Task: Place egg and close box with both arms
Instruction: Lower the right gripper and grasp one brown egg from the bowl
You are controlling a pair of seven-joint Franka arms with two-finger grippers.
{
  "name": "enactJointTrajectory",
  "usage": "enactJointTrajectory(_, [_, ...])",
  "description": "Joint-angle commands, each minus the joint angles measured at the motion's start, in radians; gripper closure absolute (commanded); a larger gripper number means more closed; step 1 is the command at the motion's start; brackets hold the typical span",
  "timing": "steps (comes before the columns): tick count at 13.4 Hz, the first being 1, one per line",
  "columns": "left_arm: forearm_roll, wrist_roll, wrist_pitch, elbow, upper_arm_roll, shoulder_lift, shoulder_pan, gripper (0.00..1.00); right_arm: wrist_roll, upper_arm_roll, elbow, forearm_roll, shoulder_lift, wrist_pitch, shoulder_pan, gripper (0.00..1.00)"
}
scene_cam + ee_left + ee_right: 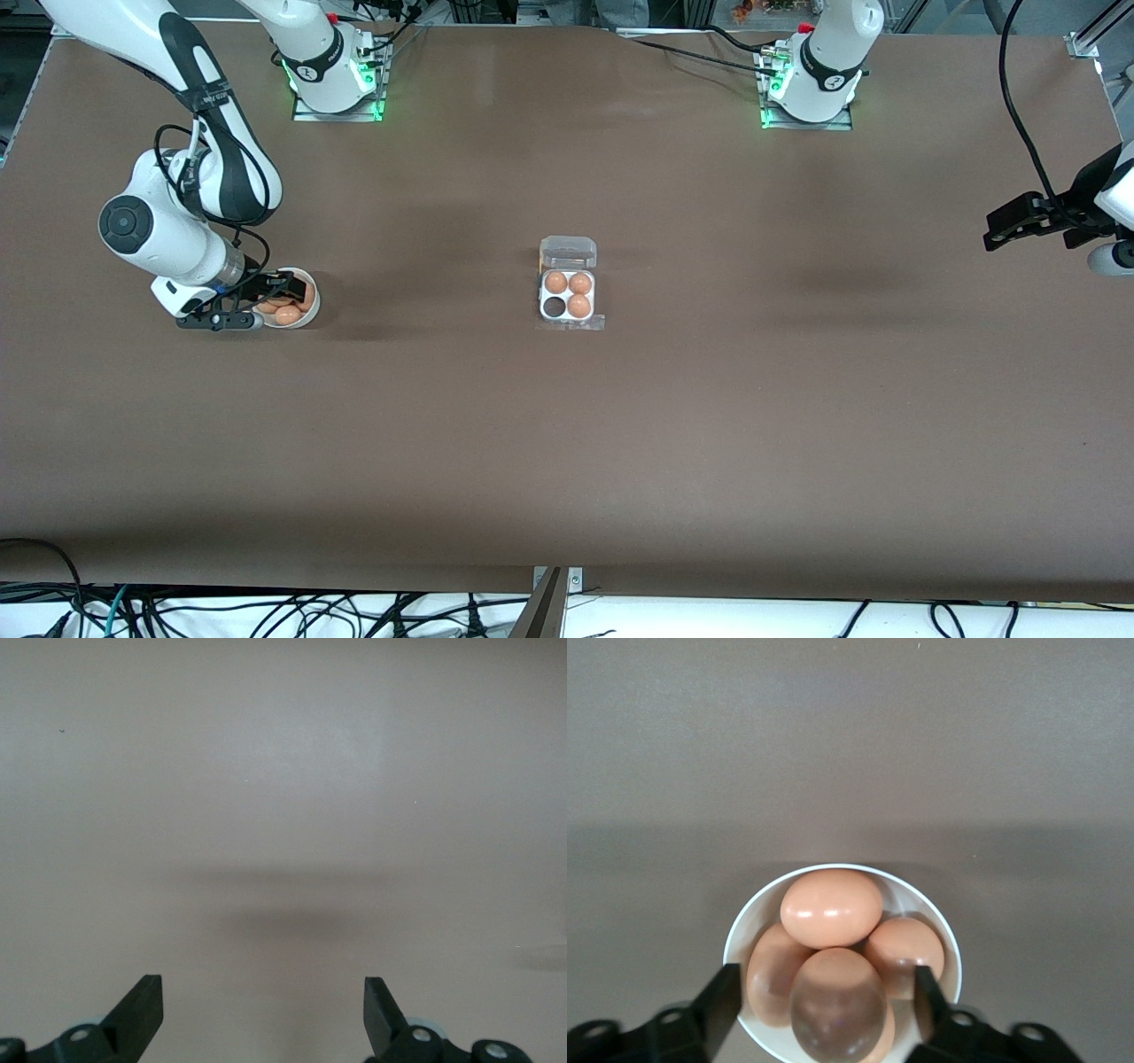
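Right gripper [819, 1001] spread wide over the round white bowl [939, 935] of orange-brown eggs [831, 908] – left gripper [264, 1010] waits spread too, clear-plastic box [568, 294] lid up.

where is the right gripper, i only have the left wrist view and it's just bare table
Observer: The right gripper is over the white bowl at the right arm's end of the table, fingers open on either side of the top egg.
Operator: how many eggs in the bowl
Observer: Four show in the right wrist view, piled together.
Operator: and the box
Observer: The box sits mid-table with its lid open; three cells hold eggs and the empty cell is one of the two nearer the front camera.
Operator: my arm near it
Observer: No, the left gripper waits open over bare table at the left arm's end.
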Motion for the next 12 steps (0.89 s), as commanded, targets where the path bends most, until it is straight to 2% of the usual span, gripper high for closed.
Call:
enactJointTrajectory(1, [0.019, 0.016, -0.005, 0.007, -0.005, 0.003, 0.001, 0.00, -0.028, 0.007, -0.002, 0.020, -0.001, 0.008, -0.008, 0.48])
enactJointTrajectory(3, [0.019, 0.010, -0.005, 0.007, -0.007, 0.003, 0.001, 0.00, -0.032, 0.007, 0.001, 0.020, -0.001, 0.008, -0.008, 0.59])
enactJointTrajectory(6, [0.018, 0.010, -0.005, 0.007, -0.007, 0.003, 0.001, 0.00, -0.032, 0.007, 0.001, 0.020, -0.001, 0.006, -0.008, 0.69])
enactJointTrajectory(10, [0.016, 0.007, -0.006, 0.007, -0.007, 0.003, 0.001, 0.00, -0.034, 0.012, 0.031, 0.020, -0.004, -0.017, -0.006, 0.78])
enactJointTrajectory(12, [0.015, 0.009, -0.005, 0.007, -0.007, 0.003, 0.001, 0.00, -0.032, 0.012, 0.086, 0.020, -0.003, -0.102, -0.002, 0.79])
